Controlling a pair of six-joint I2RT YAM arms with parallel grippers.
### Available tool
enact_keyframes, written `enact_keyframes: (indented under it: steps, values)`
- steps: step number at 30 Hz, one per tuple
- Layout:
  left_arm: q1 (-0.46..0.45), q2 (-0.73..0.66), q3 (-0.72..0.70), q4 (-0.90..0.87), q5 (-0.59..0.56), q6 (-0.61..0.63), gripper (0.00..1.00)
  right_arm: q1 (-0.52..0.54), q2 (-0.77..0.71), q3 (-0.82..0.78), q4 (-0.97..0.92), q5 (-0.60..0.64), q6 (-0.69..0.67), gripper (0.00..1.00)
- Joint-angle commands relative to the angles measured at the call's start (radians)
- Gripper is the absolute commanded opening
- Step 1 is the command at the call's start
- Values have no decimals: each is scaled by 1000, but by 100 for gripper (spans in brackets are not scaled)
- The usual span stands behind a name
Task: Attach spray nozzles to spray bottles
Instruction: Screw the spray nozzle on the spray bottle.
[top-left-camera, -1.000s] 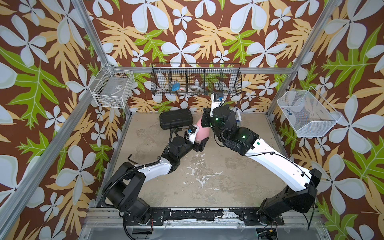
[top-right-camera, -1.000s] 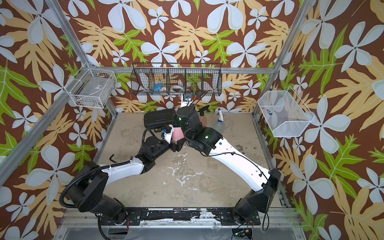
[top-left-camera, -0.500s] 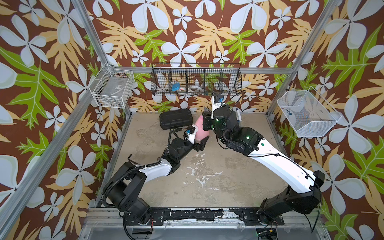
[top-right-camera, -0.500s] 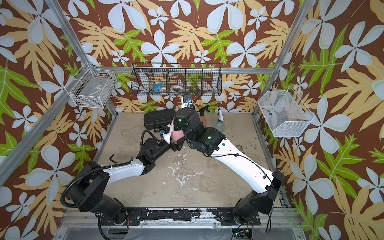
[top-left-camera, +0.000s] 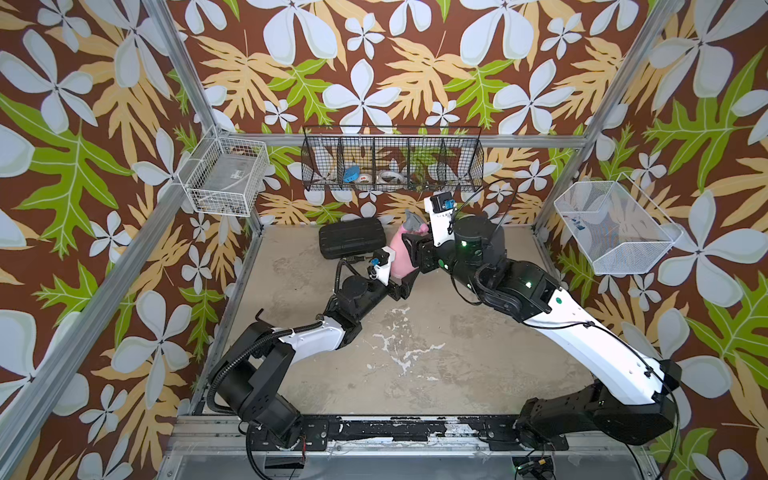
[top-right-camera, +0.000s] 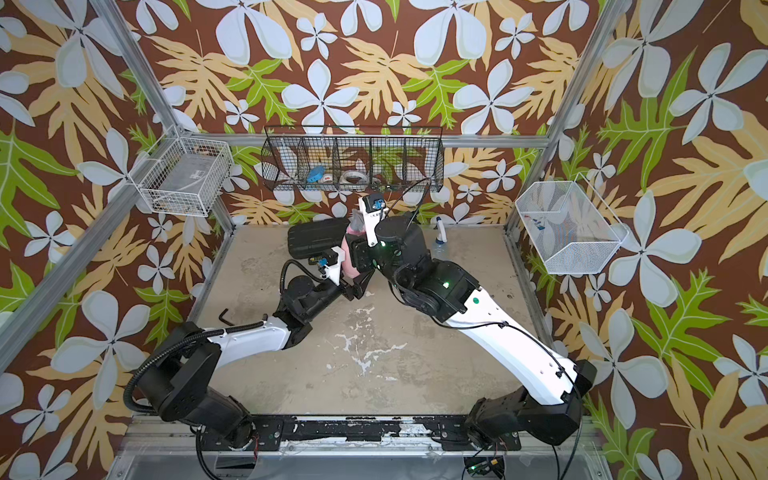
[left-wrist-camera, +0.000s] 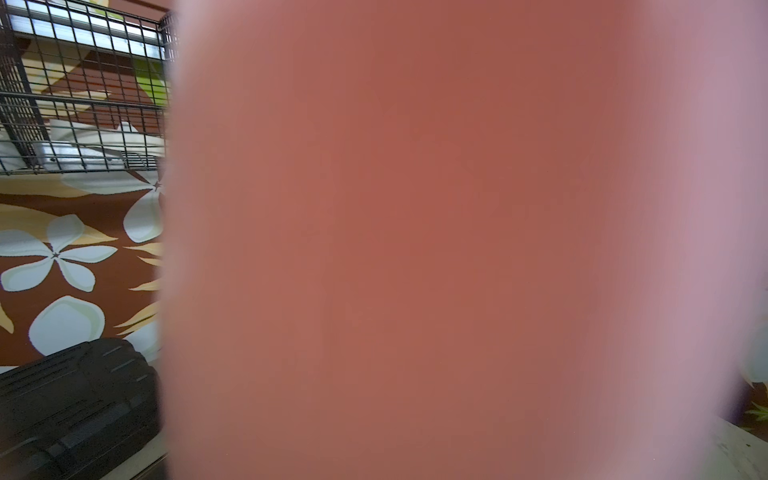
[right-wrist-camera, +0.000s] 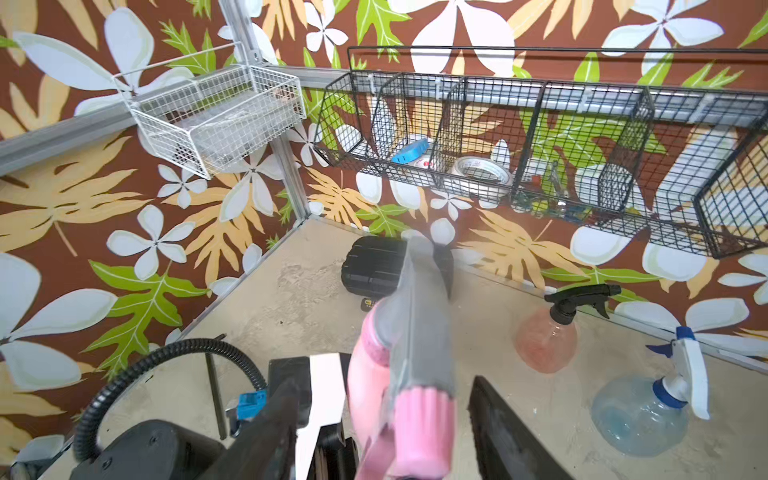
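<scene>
The pink spray bottle (top-left-camera: 398, 258) (top-right-camera: 348, 269) is held upright above mid-table with a grey-and-pink spray nozzle (top-left-camera: 412, 221) (right-wrist-camera: 419, 361) on its neck. My left gripper (top-left-camera: 400, 284) is shut on the bottle's lower body, which fills the left wrist view (left-wrist-camera: 415, 249). Around the nozzle's pink collar (right-wrist-camera: 420, 428) my right gripper (right-wrist-camera: 386, 432) is open, with a gap on each side. In the right wrist view an orange spray bottle (right-wrist-camera: 546, 343) carries a black nozzle (right-wrist-camera: 579, 299). Beside it a clear bluish bottle (right-wrist-camera: 640, 417) (top-right-camera: 439, 245) carries a white-and-blue nozzle (right-wrist-camera: 688, 374).
A flat black ribbed case (top-left-camera: 351, 237) (top-right-camera: 318, 239) lies behind the left gripper near the back wall. A black wire basket (top-left-camera: 392, 166) hangs on the back wall, and white wire baskets hang at the left (top-left-camera: 226, 180) and right (top-left-camera: 615, 228). A hex key (top-right-camera: 224, 318) lies at the table's left.
My right gripper has opened off the nozzle's collar and the right arm has shifted slightly. The left gripper and the pink bottle have stayed in place.
</scene>
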Motion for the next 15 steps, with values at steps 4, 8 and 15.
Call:
enact_keyframes:
  steps: [4,8,15]
  values:
    - [1,3,4,45,11,-7,50,-124,-49,-29,59,-337,65,66]
    - [1,1,7,36,13,-4,50,-131,-39,-21,58,-397,76,65]
    - [1,2,13,21,17,-2,50,-120,-4,1,75,-494,111,57]
